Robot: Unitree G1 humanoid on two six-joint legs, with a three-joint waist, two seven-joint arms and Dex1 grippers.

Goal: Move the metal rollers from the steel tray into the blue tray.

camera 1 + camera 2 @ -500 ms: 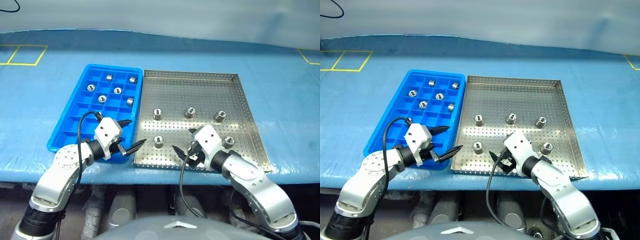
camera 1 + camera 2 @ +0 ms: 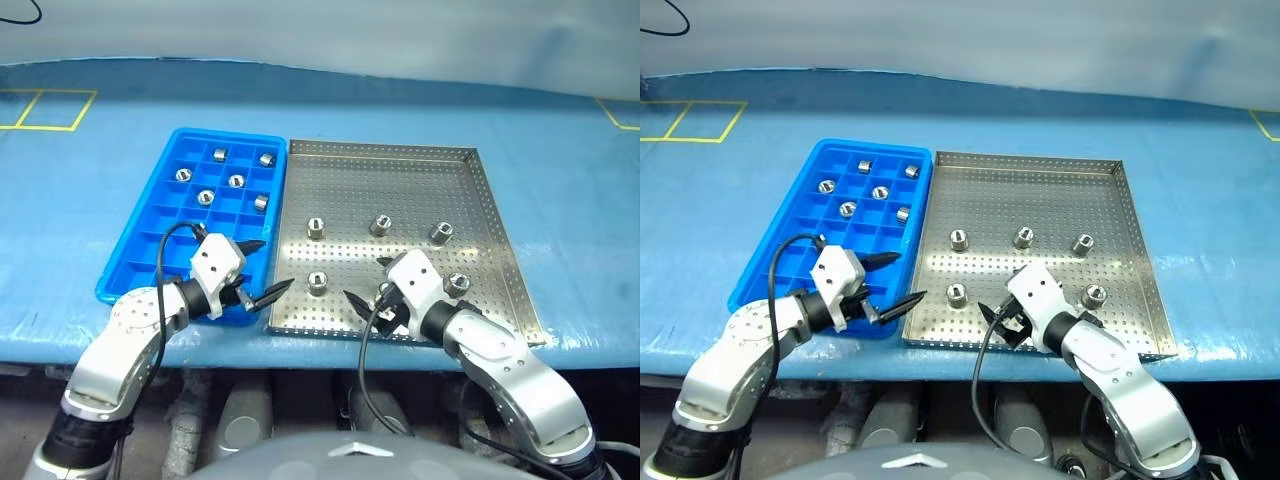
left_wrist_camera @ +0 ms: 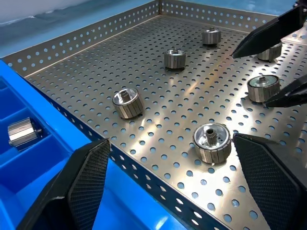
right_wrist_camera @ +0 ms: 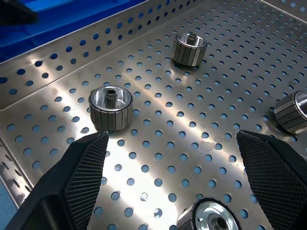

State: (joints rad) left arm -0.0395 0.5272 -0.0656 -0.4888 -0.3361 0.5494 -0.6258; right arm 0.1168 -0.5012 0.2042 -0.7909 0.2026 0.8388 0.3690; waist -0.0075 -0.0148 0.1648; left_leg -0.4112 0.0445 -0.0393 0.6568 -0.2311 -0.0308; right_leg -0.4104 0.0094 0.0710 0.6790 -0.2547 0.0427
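The steel tray (image 2: pixel 400 190) holds several metal rollers, such as one at the near left (image 2: pixel 317 281) and one at the middle (image 2: pixel 380 224). To its left lies the blue tray (image 2: pixel 150 250) with several rollers (image 2: pixel 236 181) in its far compartments. My left gripper (image 2: pixel 272 264) hangs open over the blue tray's near right corner, beside the steel tray's rim. In the left wrist view a roller (image 3: pixel 211 142) lies just ahead of it. My right gripper (image 2: pixel 364 279) is open and empty over the steel tray's near part, with a roller (image 4: pixel 110 108) close in front of its fingers (image 4: pixel 86 172).
Both trays rest on a blue covered table (image 2: pixel 560 190), near its front edge. Yellow tape marks (image 2: pixel 45 110) lie at the far left. A black cable (image 2: pixel 165 250) loops above my left wrist over the blue tray.
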